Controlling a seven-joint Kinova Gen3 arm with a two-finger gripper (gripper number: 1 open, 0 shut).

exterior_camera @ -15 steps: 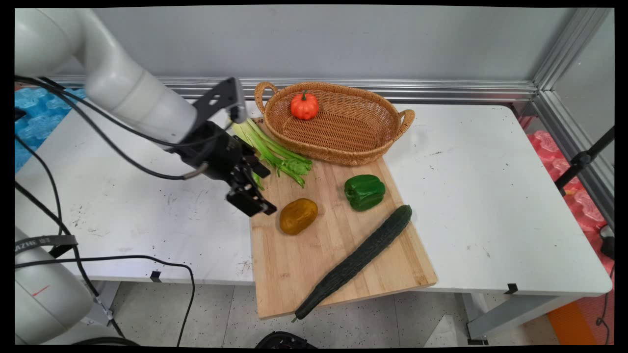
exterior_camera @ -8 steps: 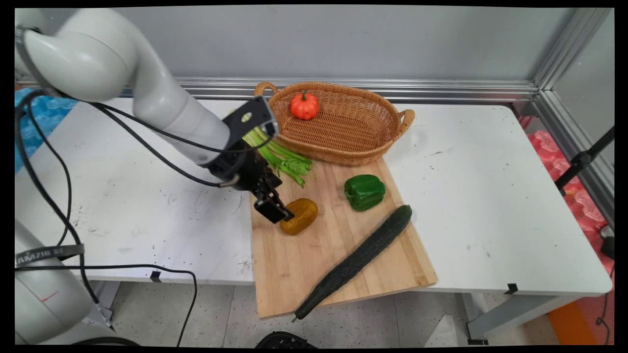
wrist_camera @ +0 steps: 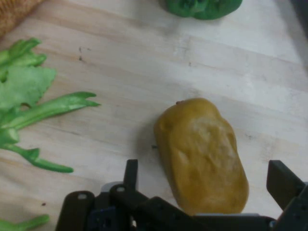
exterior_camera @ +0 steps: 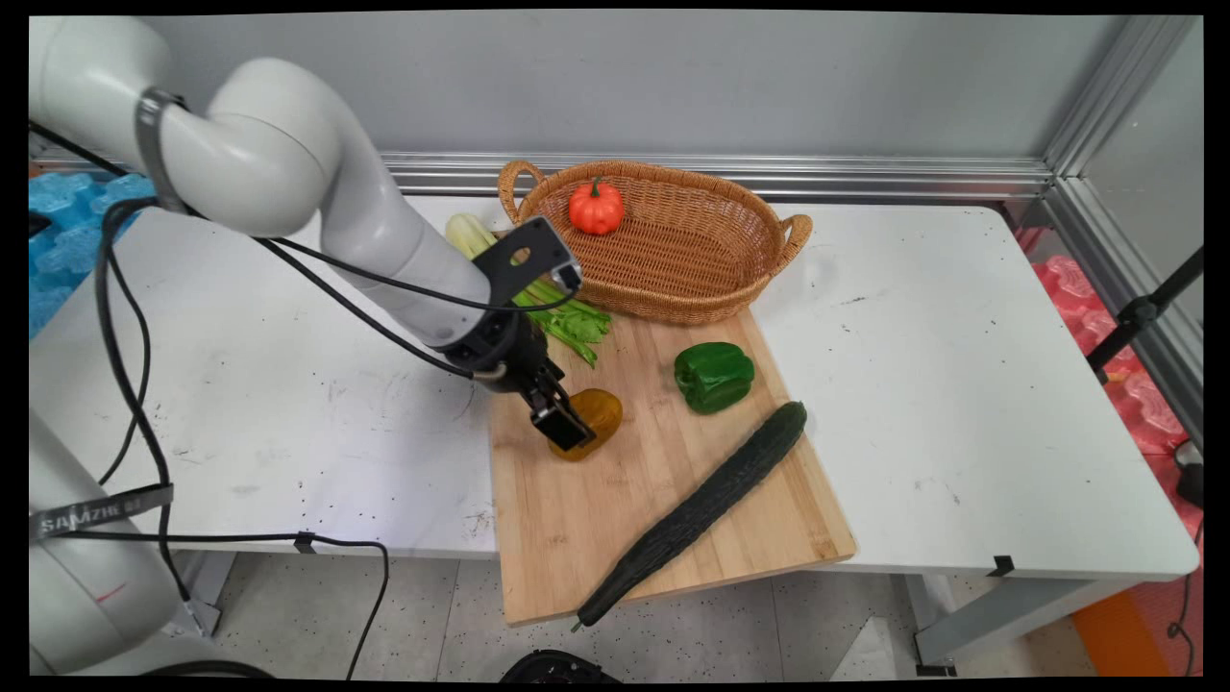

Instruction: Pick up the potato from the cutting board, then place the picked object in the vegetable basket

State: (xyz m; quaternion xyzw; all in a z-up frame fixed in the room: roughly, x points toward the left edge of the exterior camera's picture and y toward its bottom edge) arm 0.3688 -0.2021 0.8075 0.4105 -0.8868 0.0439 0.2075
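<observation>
In the main view the gripper (exterior_camera: 565,428) covers the potato's (exterior_camera: 598,415) 9 o'clock end, and the arm hides the celery's (exterior_camera: 560,315) middle. The hand view cuts off the pepper (wrist_camera: 204,7) at 12 o'clock and the celery leaves at 9 o'clock.

Yellow potato (wrist_camera: 204,156) between spread jaws, celery leaves (wrist_camera: 29,103) beside

Bright, even light — soft shadows, slight blur

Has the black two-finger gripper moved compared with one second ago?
Yes. The black two-finger gripper moved rightward over the wooden cutting board, reaching the brown potato.
</observation>
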